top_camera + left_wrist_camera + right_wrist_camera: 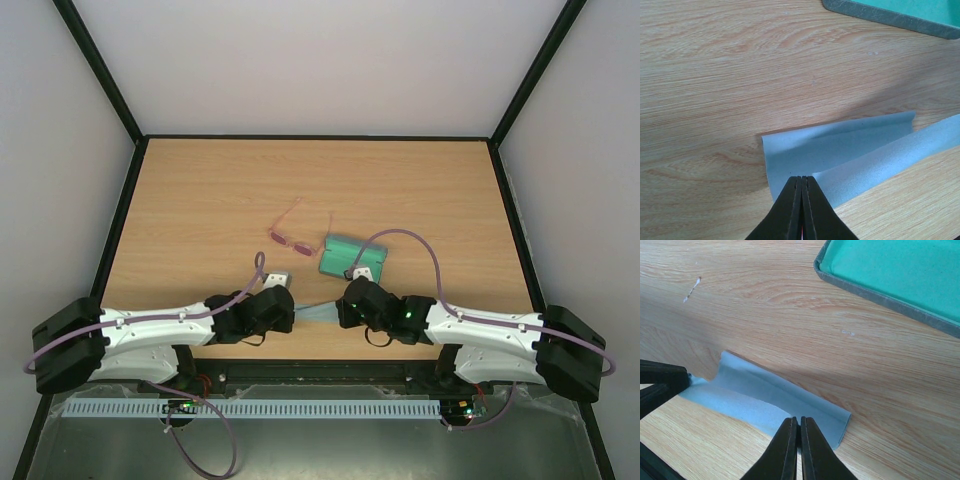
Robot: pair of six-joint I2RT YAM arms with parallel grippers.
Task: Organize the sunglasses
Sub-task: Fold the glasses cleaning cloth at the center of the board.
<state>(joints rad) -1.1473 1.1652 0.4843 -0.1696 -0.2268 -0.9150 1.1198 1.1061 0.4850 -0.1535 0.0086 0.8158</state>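
From above, the sunglasses (291, 236) lie near the middle of the tabletop (200, 190), just left of the case (352, 257) and not touching it. Only this high view shows them: a thin pink wire frame, pink lenses, and slender arms spread toward the far side. Neither wrist camera shows the pair clearly.

The high view shows only a small grey-blue strip of the cloth (318, 312) between the two arms. The wrist cameras show it much better. On the left wrist, the left claw (801, 179) is clenched on the near edge of the cloth (840, 150), its black fingers pressed flat together. The cloth is thin, matt and light blue, and it is folded over itself into a long soft roll. On the right wrist, the right claw (799, 420) grips the other side of the same cloth (775, 395), and the left claw (660, 385) appears at the picture's left edge, at the cloth's end.

Both wrist views catch a corner of the case (890, 270) — smooth green inside, with a rounded grey-blue rim.

The tabletop is light wood with a wavy grain and a dark edge. Pale plain walls (320, 60) surround it, with black posts in the corners.
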